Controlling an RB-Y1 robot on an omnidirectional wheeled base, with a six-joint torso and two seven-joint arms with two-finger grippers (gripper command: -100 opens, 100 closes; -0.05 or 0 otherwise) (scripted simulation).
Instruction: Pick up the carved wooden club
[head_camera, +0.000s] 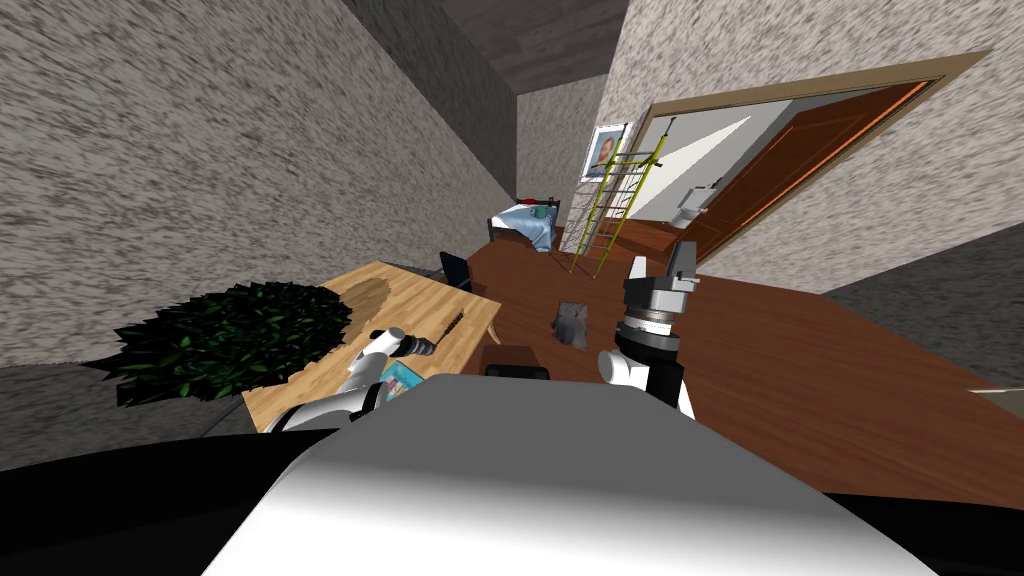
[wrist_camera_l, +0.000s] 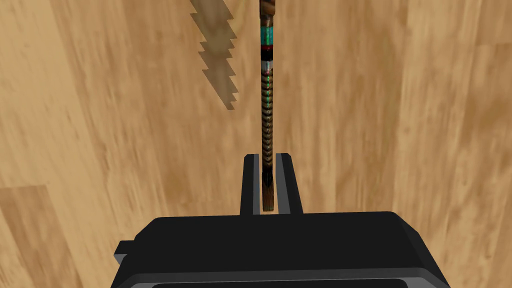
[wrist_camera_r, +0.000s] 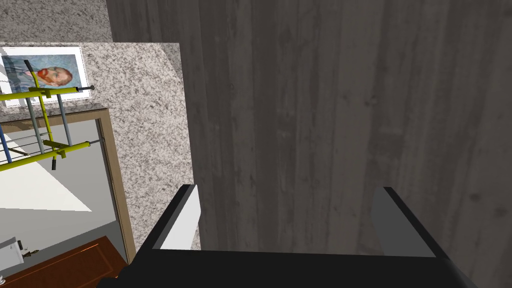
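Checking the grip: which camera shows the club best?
Left wrist view: the club runs close and banded, its end pinched by the left gripper. The head view gives a tiny dark stick on the table; the right wrist view faces elsewhere.

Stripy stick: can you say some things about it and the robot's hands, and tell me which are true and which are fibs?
The left gripper is shut on the club's end. True.
The club is plain white. False: it is brown with teal, black and white bands.
The right gripper is open. True.
A red carpet lies beneath the club. False: a light wooden table is beneath it.
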